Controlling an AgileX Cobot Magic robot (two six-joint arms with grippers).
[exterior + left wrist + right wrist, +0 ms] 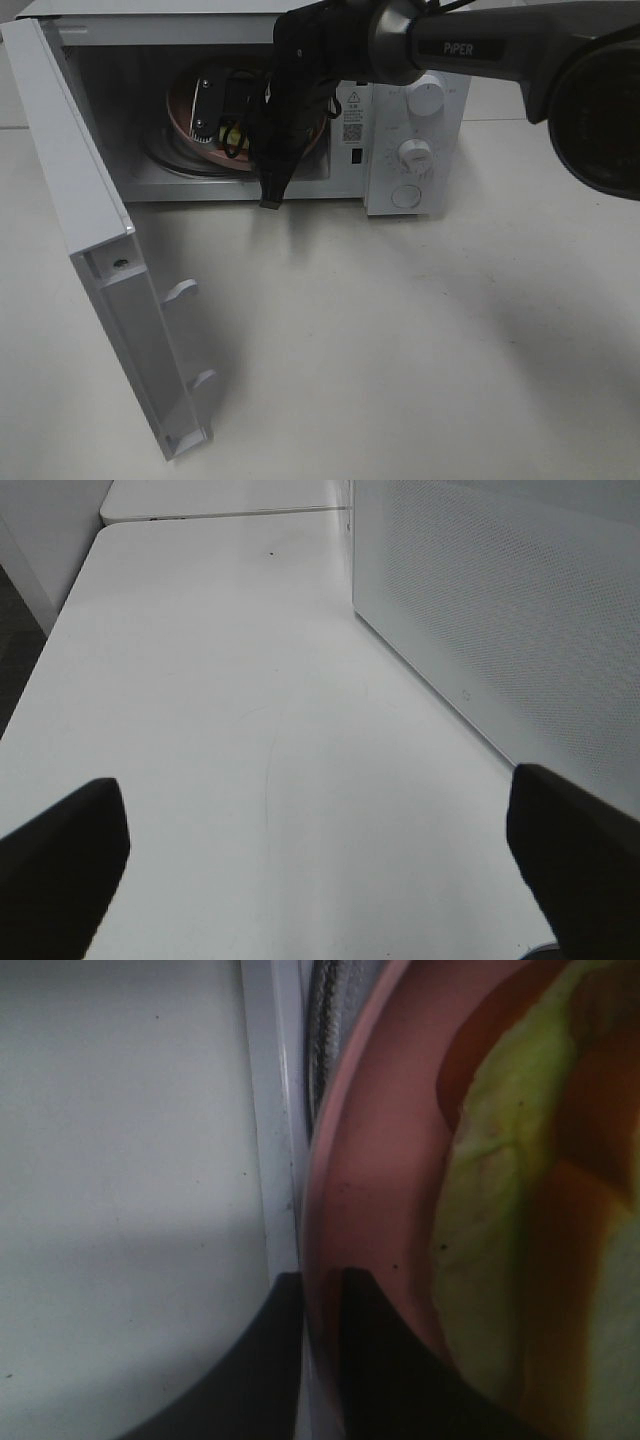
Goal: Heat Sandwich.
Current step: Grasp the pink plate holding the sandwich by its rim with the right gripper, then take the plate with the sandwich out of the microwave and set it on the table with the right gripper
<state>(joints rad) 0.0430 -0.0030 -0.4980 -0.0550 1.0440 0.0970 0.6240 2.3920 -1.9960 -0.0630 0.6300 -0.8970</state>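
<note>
Right black arm [480,45] is filling the top of the high view, reaching into the open white microwave [410,140]; its right gripper [322,1360] is clamping the rim of the round pink plate [375,1160]; layered green, orange and yellow sandwich [530,1210] is sitting on that plate inside the cavity; swung-out white door [100,270] is standing at left; left gripper [320,830] is hanging wide open over the plain white table [250,730].
</note>
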